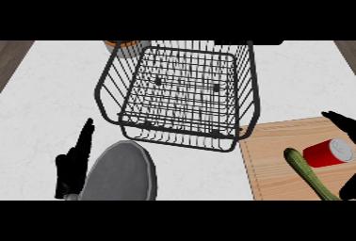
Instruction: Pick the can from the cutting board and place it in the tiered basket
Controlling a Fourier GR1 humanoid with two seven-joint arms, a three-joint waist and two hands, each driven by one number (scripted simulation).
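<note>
1. White marbled desk (42,94) fills the view, with dark wood at both upper corners; at the lower left the left hand (73,162) is seen resting, fingers straight and pointing up, beside its grey forearm (119,172), and nothing is held by it
2. At mid-view the tiered basket (182,89) of black wire is stood on the desk, its near right corner just beside the cutting board (274,160); an orange-rimmed object (125,46) is partly hidden behind its far left corner. The tall wire rim could be struck by a can carried too low, and the basket could be shoved along the desk
3. On the board at the lower right a cucumber (309,175) is laid slantwise, just beside the can; whether the two touch cannot be told. It could be nudged aside or pinched together with the can if the fingers are closed too wide
4. The can (328,152), red with a silver end, is lying on its side on the board and is not yet grasped. Being round and on its side, it could be rolled away by the first finger to reach it
5. At the right edge only dark fingertips of the right hand (339,120) are shown, one above the can and one below it, spread apart and clamped on nothing; the rest is cut off, so its alignment on the can cannot be judged
</note>
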